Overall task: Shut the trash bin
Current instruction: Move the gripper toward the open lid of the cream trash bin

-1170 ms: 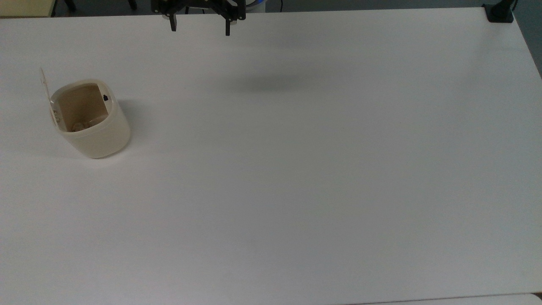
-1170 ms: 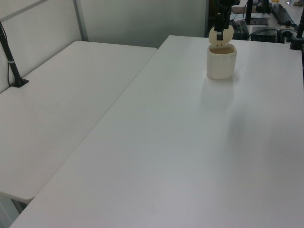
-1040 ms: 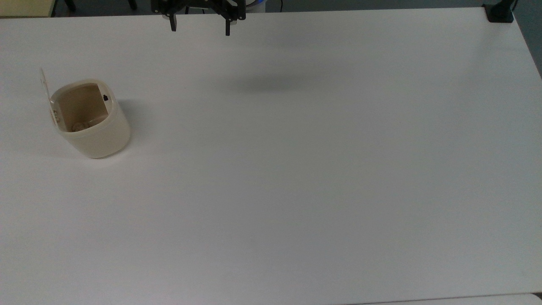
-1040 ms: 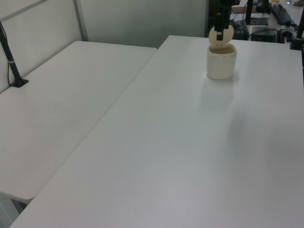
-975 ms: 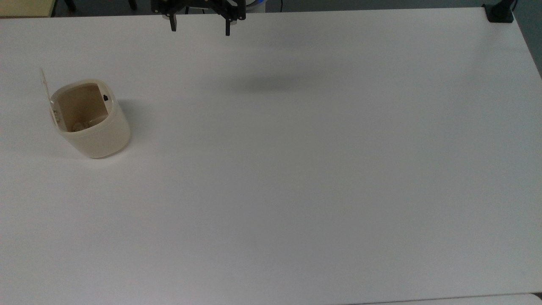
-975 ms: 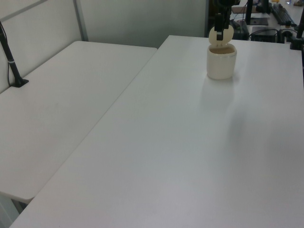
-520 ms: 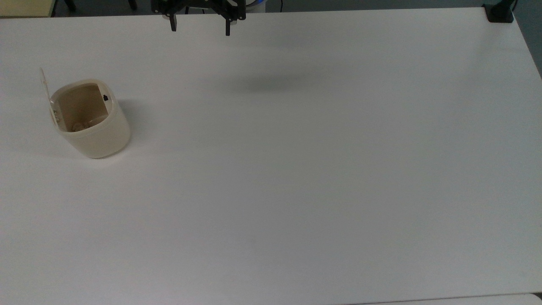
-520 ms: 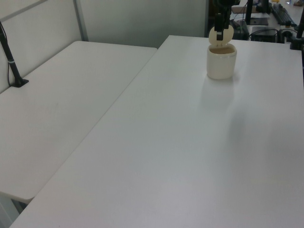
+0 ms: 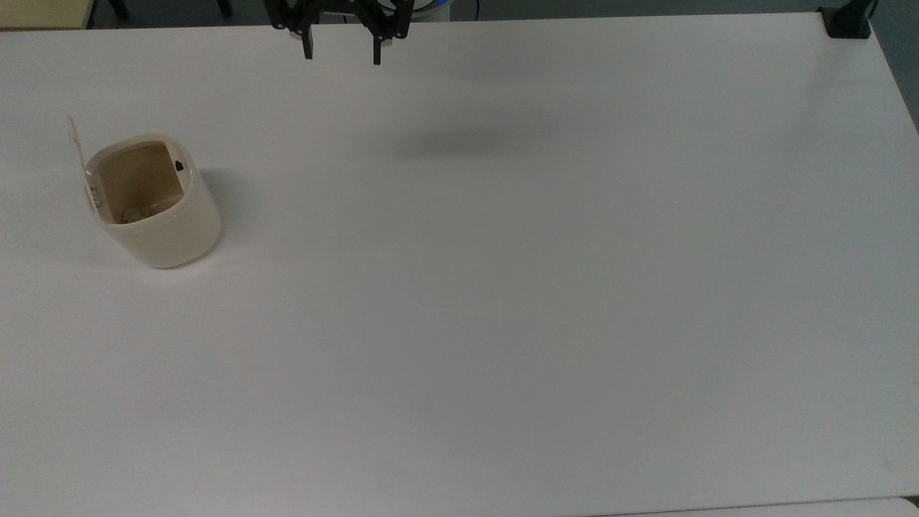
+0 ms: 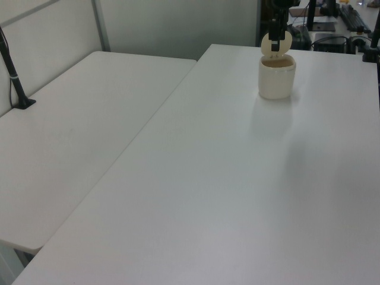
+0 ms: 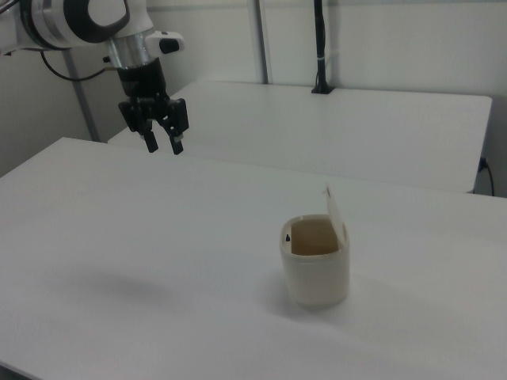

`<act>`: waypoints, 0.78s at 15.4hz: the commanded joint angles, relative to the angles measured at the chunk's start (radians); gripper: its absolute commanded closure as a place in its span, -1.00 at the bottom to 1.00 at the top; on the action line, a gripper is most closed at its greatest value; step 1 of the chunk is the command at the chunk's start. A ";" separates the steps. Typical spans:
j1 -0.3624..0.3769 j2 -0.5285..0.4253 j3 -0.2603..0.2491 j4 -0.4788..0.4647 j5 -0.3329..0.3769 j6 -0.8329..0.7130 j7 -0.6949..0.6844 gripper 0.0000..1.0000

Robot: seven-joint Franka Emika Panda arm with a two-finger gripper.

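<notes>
the trash bin point(image 9: 159, 208) stands open near the top view's left edge of the white table point(image 9: 502, 287), its lid point(image 9: 75, 147) tipped up almost vertical on the side toward the top view's left, a small black button point(image 9: 179, 166) on the rim opposite the hinge. something pale lies at the bottom, too small to name. the bin and lid are where they were a second ago. what has changed is the gripper point(image 9: 341, 56): it hangs at the top view's upper edge, well apart from the bin, and its two fingers have drawn closer together than half a second ago, still a fairly wide gap with nothing between them. my reading is that the arm is readying a slimmer tip to push the lid down, so the closing itself is not yet begun.

the right view shows the gripper point(image 11: 161, 144) high above the table and clear of the bin point(image 11: 316, 269), with the lid point(image 11: 336, 212) leaning back slightly. the left view lines the arm up in front of the bin's lid, which would wrongly suggest they are close.
</notes>
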 commanded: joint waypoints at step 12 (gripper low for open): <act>-0.240 0.004 -0.020 -0.003 0.011 0.178 -0.021 1.00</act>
